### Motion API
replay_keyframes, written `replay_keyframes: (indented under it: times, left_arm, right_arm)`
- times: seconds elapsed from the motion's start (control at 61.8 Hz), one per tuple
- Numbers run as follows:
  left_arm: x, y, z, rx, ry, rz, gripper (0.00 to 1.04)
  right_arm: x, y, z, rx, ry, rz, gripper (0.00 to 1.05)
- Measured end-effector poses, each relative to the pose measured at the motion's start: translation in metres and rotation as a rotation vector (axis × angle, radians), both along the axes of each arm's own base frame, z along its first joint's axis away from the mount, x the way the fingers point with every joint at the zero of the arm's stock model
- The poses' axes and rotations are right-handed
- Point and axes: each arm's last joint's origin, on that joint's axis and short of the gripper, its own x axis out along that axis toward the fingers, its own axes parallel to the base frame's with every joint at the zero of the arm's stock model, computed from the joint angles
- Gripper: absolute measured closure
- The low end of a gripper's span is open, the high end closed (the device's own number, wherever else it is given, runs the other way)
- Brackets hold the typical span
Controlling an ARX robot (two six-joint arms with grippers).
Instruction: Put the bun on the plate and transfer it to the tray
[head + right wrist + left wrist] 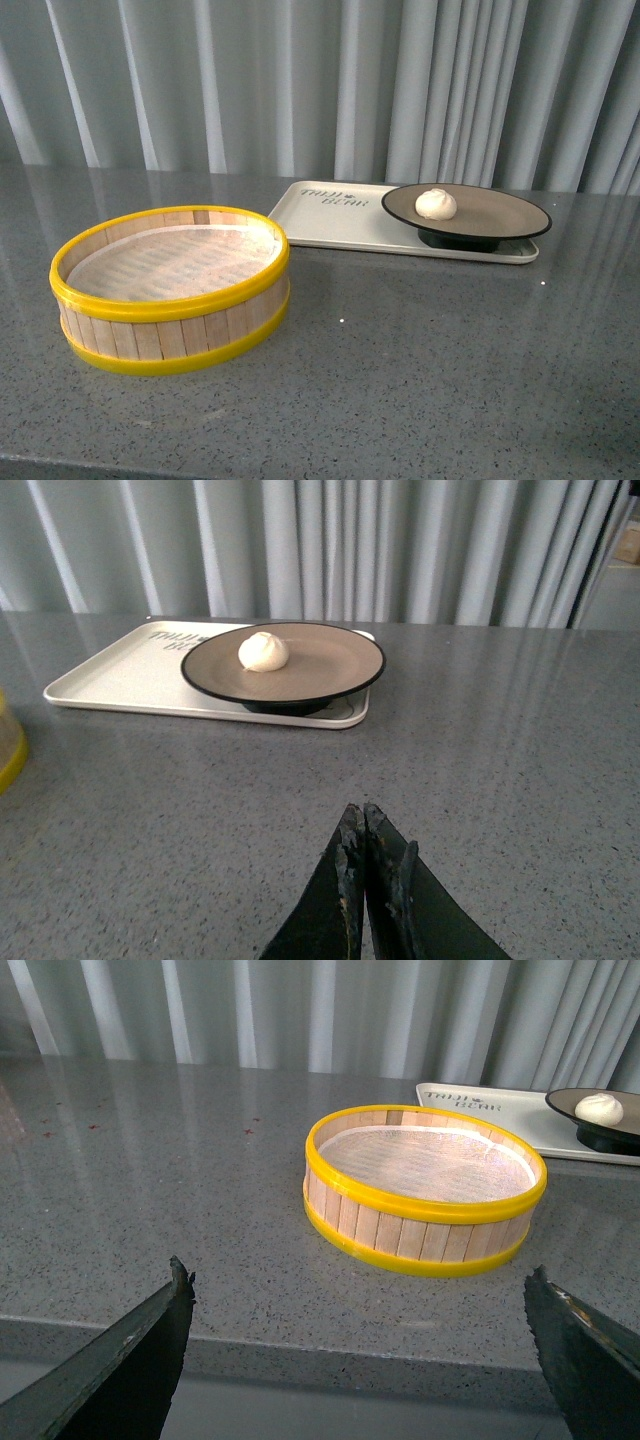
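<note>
**Bun on plate, plate on tray, both claws empty**

Going left to right in the front view: 1 steamer basket [170, 288] is sitting at the left, lined with white paper and holding nothing. Just beside it, further back and to the right, 1 tray [330, 222] is lying with its long axis running left to right. 1 plate [466, 213] is resting on the tray's right half, and 1 bun [436, 204] is sitting on the plate, left of its centre.

The left claw [360, 1360] is hanging spread wide, grasping nothing, near the table's front edge and facing the basket; the bun is lying well beyond it, off to the right. The right claw [372, 870] is clenched on nothing, its tips pressed together, low over bare table. The plate is lying ahead of it and slightly left, so the right arm is the nearer one.

Judging by this layout, both placements are looking complete; no further reach seems needed.
</note>
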Motion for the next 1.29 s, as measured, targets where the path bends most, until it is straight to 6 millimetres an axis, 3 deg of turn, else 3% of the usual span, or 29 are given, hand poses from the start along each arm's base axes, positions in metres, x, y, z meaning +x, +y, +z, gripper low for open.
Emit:
replay_keyframes:
  times: [0.534,1.294]
  left_arm:
    - [0.000,0.000,0.000,0.000,0.000,0.000,0.07]
    - [0.000,0.000,0.000,0.000,0.000,0.000,0.07]
  right_arm:
    - [-0.045,-0.006,-0.022,-0.005,0.011,-0.019,1.03]
    - [-0.074,-0.006,-0.015,-0.005,-0.019,-0.019,1.03]
